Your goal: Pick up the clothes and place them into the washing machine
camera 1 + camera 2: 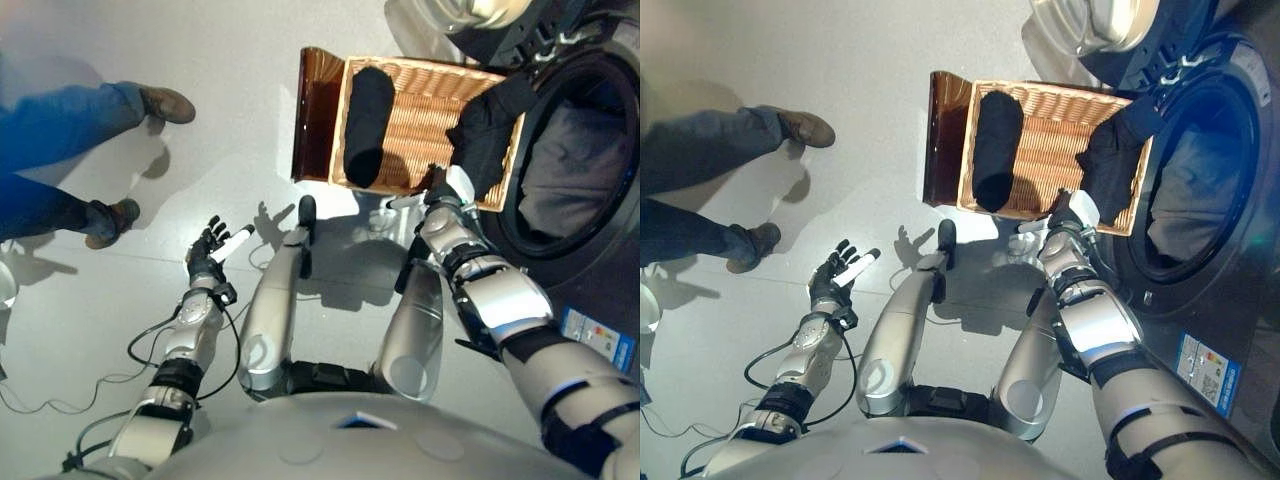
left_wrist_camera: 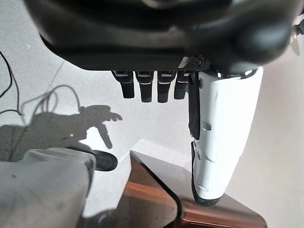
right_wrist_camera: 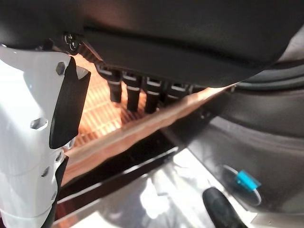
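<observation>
Wicker basket (image 1: pixel 425 110) on brown stand (image 1: pixel 230 90)
</observation>
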You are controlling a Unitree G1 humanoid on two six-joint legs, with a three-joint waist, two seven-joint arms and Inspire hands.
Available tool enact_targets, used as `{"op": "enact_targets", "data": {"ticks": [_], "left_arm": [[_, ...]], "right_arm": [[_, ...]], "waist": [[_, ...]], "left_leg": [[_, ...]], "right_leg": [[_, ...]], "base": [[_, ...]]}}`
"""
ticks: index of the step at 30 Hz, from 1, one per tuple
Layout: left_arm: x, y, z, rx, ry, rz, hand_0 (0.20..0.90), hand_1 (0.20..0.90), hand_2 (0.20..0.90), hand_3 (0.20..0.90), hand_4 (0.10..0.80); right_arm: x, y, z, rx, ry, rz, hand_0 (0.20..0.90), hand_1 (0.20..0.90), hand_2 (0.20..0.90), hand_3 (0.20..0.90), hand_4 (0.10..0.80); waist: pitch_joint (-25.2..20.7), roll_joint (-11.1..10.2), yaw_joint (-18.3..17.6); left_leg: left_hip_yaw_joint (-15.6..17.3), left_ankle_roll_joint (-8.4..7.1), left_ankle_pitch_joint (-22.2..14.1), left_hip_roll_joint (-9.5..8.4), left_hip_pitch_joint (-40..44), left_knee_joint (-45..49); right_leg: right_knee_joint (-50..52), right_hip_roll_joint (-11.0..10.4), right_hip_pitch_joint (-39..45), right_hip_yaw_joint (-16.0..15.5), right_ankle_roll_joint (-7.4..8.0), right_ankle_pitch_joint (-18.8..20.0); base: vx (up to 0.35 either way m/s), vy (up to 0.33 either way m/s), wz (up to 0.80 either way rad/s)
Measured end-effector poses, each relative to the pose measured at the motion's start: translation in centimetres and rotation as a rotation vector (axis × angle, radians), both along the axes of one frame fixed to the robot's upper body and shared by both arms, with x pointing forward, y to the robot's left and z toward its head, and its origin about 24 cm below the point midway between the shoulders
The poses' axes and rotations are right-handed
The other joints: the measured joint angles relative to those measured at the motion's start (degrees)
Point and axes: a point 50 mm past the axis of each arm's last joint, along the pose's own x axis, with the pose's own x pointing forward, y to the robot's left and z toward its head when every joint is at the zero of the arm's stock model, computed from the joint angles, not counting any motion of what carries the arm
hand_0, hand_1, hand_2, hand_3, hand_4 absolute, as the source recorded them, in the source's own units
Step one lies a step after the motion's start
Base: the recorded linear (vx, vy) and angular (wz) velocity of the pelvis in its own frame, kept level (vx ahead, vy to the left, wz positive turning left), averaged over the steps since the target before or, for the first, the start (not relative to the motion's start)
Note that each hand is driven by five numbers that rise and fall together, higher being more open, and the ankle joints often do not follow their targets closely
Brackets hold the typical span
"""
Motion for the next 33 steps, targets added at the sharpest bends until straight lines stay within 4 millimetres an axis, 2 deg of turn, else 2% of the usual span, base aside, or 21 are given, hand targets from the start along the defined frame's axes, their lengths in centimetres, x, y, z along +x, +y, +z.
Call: {"op": "enact_targets", "data": {"ticks": [3, 7, 9, 10, 11, 12, 16, 17, 24, 33], "left_arm": [[-0.1, 0.2, 0.0, 0.004, 0.004, -0.001, 0.900, 0.900, 0.900, 0.900, 0.800], [-0.4, 0.2, -0.2, 0.005, 0.011, 0.000, 0.900, 0.900, 0.900, 0.900, 0.800], [-0.2, 0.3, 0.0, 0.008, 0.002, -0.001, 0.900, 0.900, 0.900, 0.900, 0.800], [0.1, 0.6, 0.4, 0.018, -0.016, -0.004, 0.900, 0.900, 0.900, 0.900, 0.800], [0.0, 0.5, 0.3, 0.017, -0.011, -0.004, 0.900, 0.900, 0.900, 0.900, 0.800], [-0.2, 0.5, 0.2, 0.015, -0.004, -0.002, 0.900, 0.900, 0.900, 0.900, 0.800], [-0.2, 0.9, 0.3, 0.023, -0.009, 0.010, 0.900, 0.900, 0.900, 0.900, 0.800], [-0.3, 0.9, 0.3, 0.024, -0.007, 0.012, 0.900, 0.900, 0.900, 0.900, 0.800], [-0.3, 0.8, 0.2, 0.024, -0.001, 0.010, 0.900, 0.900, 0.900, 0.900, 0.800], [-0.4, 1.0, -0.2, 0.048, 0.020, 0.013, 0.900, 0.900, 0.900, 0.900, 0.800]], "right_arm": [[0.2, -0.2, 0.4, 0.007, -0.016, -0.007, 0.900, 0.900, 0.900, 0.900, 0.800], [0.3, -0.7, 0.7, 0.017, -0.030, -0.027, 0.900, 0.900, 0.900, 0.900, 0.800], [0.3, -0.9, 0.8, 0.015, -0.034, -0.034, 0.900, 0.900, 0.900, 0.900, 0.800], [0.4, -0.9, 1.0, 0.014, -0.042, -0.033, 0.900, 0.900, 0.900, 0.900, 0.800], [0.5, -1.0, 1.1, 0.010, -0.046, -0.035, 0.900, 0.900, 0.900, 0.900, 0.800], [0.6, -1.0, 1.3, 0.009, -0.053, -0.033, 0.900, 0.900, 0.900, 0.900, 0.800], [0.6, -1.0, 1.3, 0.008, -0.061, -0.040, 0.900, 0.900, 0.900, 0.900, 0.800], [0.7, -1.0, 1.4, 0.009, -0.068, -0.044, 0.900, 0.900, 0.900, 0.900, 0.800], [0.7, -0.6, 1.3, 0.025, -0.067, -0.043, 0.900, 0.900, 0.900, 0.900, 0.800], [0.5, -1.2, 1.2, 0.035, -0.066, -0.074, 0.900, 0.900, 0.900, 0.900, 0.800]], "waist": [[0.0, 0.0, -0.1], [0.0, -0.1, -0.1], [0.0, -0.1, -0.1], [0.1, -0.3, -0.3], [0.2, -0.5, -0.2], [0.3, -0.4, 0.2], [0.4, -0.5, -0.2], [0.4, -0.6, -0.2], [0.4, -0.6, -0.3], [0.2, -0.9, -0.1]], "left_leg": [[0.0, -0.02, 0.0, 0.42, -0.6, -0.7], [-0.1, -1.08, -0.8, 0.45, -1.6, 0.7], [0.0, -1.13, -0.9, 0.40, -1.7, -0.3], [0.1, -2.05, -1.4, 0.08, -2.4, 0.2], [0.0, -2.95, -3.9, -0.58, -3.8, 7.7], [-0.6, 0.50, -5.4, -1.04, -3.6, 8.7], [-0.5, 0.38, -4.9, -0.84, -3.5, 7.6], [-0.5, 0.32, -4.9, -0.64, -3.5, 7.1], [-1.3, -1.10, -2.3, -0.36, -2.3, 4.3], [-1.8, -0.99, -1.9, 0.13, 0.9, 0.4]], "right_leg": [[-0.3, 0.5, -0.4, -0.1, -0.03, 0.0], [-0.4, 0.5, -0.8, 0.0, -0.03, 0.0], [-0.4, 0.6, -1.2, 0.0, -0.71, -0.3], [-0.6, 0.0, -1.8, 0.2, -1.06, -0.7], [0.7, -0.6, -2.6, -0.1, -0.91, -0.6], [1.3, -0.5, -3.2, 0.3, -0.86, -0.6], [1.6, -0.5, -3.0, 0.0, -1.24, -0.2], [1.6, -0.5, -3.0, -0.4, -0.89, -0.5], [1.4, 0.4, -2.4, -1.7, -1.38, -0.2], [-1.2, 0.4, 0.9, -3.1, -1.51, -0.1]], "base": [[-0.005, -0.028, 0.03], [0.033, -0.023, -0.01], [-0.005, -0.009, 0.13], [-0.003, -0.018, 0.21], [0.084, -0.029, 0.01], [0.003, -0.016, -0.20], [0.006, -0.017, 0.09], [0.012, -0.007, 0.16], [-0.025, -0.005, 0.05], [0.008, -0.003, 0.03]]}}
